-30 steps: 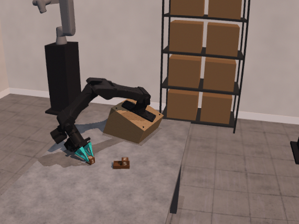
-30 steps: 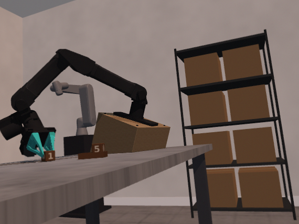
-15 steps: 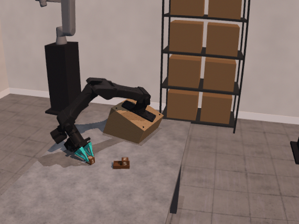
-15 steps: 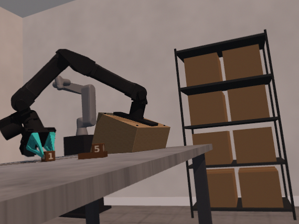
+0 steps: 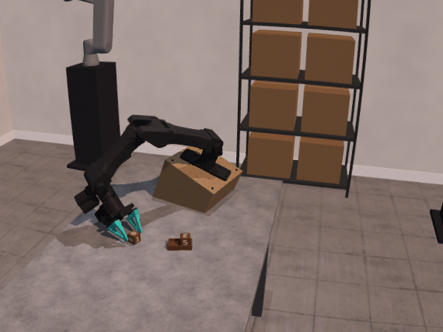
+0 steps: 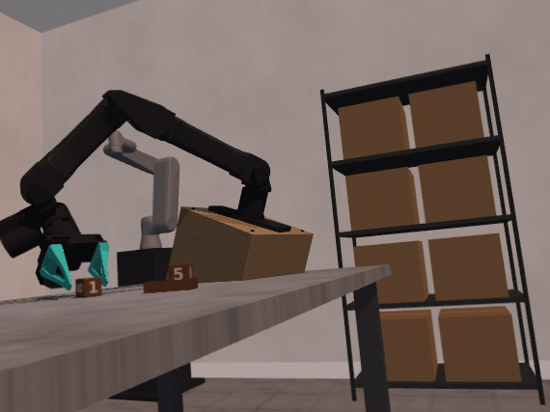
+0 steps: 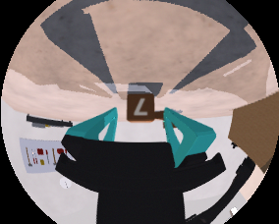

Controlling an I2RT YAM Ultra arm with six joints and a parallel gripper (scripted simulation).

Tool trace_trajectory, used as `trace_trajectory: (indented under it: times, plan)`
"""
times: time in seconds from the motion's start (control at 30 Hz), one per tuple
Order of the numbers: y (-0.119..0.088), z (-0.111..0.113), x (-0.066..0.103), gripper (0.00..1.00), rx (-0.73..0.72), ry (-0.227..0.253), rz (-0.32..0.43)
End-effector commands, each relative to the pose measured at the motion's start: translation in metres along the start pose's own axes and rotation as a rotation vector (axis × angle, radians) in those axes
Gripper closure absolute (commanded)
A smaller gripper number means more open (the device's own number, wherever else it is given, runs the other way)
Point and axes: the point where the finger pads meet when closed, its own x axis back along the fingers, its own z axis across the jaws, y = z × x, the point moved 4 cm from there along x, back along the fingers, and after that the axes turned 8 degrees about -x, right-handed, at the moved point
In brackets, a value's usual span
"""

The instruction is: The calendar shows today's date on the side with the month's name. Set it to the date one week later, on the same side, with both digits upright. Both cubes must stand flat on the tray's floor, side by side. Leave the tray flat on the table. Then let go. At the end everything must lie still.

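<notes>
One brown cube (image 5: 135, 239) (image 6: 89, 288) (image 7: 140, 108) stands on the table, left of the tray. It shows a 1 on a front side and a 0 on top; the wrist view shows a slanted, 7-like digit. My gripper (image 5: 134, 236) (image 6: 89, 287) (image 7: 140, 109) is open, its teal fingers on either side of this cube with gaps showing. The brown tray (image 5: 173, 246) (image 6: 156, 288) lies flat on the table. The other cube (image 5: 185, 242) (image 6: 179, 273) stands in its right half, a 5 facing front upright and a 2 on top. No month name is readable.
The arm's wooden base block (image 5: 183, 191) (image 6: 212, 252) stands behind the tray. The tray's left half holds no cube. The table's right edge is right of the tray. A shelf with boxes and a grey arm on a black pedestal (image 5: 93, 113) stand in the background.
</notes>
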Motion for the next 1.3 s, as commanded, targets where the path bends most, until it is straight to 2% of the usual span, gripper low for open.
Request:
trace_trajectory:
  times: [0.0, 0.7, 1.27]
  plan:
    - [-0.004, 0.003, 0.004, 0.34, 0.009, 0.012, 0.004]
    - [-0.005, 0.002, 0.005, 0.34, 0.009, 0.012, 0.004]
    - [-0.035, -0.002, 0.035, 0.34, 0.009, 0.012, 0.004]
